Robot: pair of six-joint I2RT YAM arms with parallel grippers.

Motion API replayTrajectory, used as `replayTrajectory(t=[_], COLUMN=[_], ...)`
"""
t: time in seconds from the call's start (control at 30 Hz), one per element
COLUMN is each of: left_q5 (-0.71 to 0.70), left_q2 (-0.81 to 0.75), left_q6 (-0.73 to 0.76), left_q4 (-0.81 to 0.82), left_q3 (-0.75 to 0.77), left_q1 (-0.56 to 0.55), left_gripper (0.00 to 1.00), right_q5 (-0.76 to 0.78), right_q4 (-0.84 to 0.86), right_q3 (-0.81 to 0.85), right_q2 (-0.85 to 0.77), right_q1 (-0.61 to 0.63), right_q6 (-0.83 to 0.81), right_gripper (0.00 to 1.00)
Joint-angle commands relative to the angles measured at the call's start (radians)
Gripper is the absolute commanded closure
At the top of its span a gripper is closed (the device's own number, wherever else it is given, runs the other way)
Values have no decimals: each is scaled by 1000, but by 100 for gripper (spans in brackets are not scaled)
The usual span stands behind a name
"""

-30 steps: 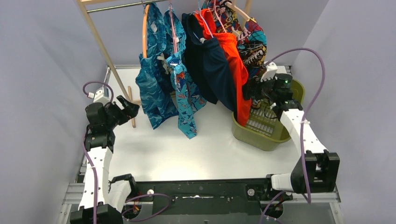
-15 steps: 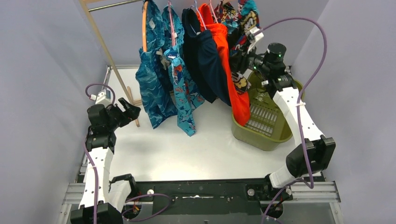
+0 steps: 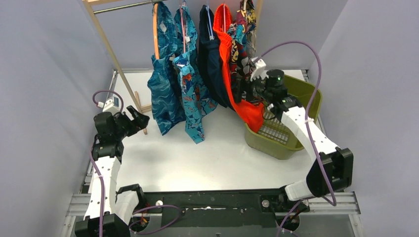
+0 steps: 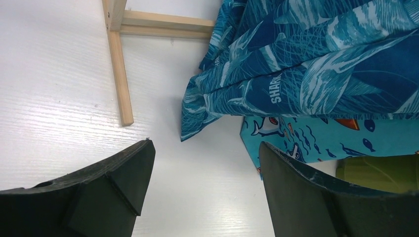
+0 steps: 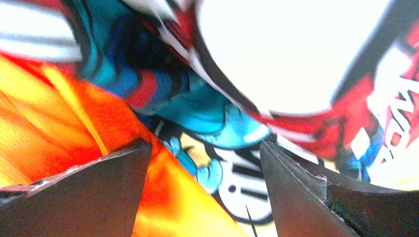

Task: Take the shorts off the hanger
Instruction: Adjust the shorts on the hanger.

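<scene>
Top external: shows the shorts (image 3: 185,84) on hangers (image 3: 156,34) along the wooden rack (image 3: 111,54) at 12 o'clock. From 11 toward 1: teal leaf-print pair (image 3: 162,96), turquoise cartoon-print pair (image 3: 195,106), navy pair (image 3: 210,64), orange-red pair (image 3: 225,42), multicolour pair (image 3: 245,22). Finds the orange-red hem drooping over the 9 o'clock rim of the green basket (image 3: 306,96), itself at 3 o'clock on the table (image 3: 197,158). Places the right gripper (image 3: 241,88) against the orange-red and multicolour fabric.

Left wrist: shows the left gripper (image 4: 202,192) spread wide, nothing between the fingers, well above the table at 9 o'clock, teal pair and rack foot (image 4: 120,84) ahead.

Right wrist: shows black fingers (image 5: 99,197) spread apart too, with blurred orange-red cloth at 9 o'clock and multicolour print from 12 to 3 close behind. Cannot tell whether either pad touches cloth.
</scene>
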Motion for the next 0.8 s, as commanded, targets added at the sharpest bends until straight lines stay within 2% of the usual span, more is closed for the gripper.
replayTrajectory(t=[0.0, 0.23, 0.3, 0.43, 0.5, 0.6, 0.67, 0.73, 0.77], left_q5=[8, 20, 16, 10, 14, 15, 16, 14, 12], left_q2=[0, 9, 5, 2, 5, 11, 13, 11, 8], left_q6=[22, 5, 12, 21, 21, 21, 23, 29, 31], left_q4=[61, 79, 71, 61, 68, 75, 72, 60, 54], left_q3=[-6, -9, -9, -9, -9, -9, -9, -9, -8], left_q1=[-3, -3, -3, -3, -4, -3, -3, -3, -4], left_gripper=[23, 23, 23, 23, 23, 23, 23, 23, 23], right_q5=[136, 320, 276, 82, 88, 155, 229, 246, 251], right_q4=[29, -53, -61, -106, -132, -118, -58, -38, -26], right_q3=[-82, -139, -165, -238, -278, -315, -331, -304, -290], right_q2=[-167, -273, -312, -346, -326, -279, -251, -218, -201], right_q1=[-14, -25, -26, -2, 12, 28, 35, 45, 54], right_q6=[-77, -52, -52, -119, -142, -179, -183, -211, -214], right_gripper=[15, 15, 13, 6, 2, 1, 3, 15, 24])
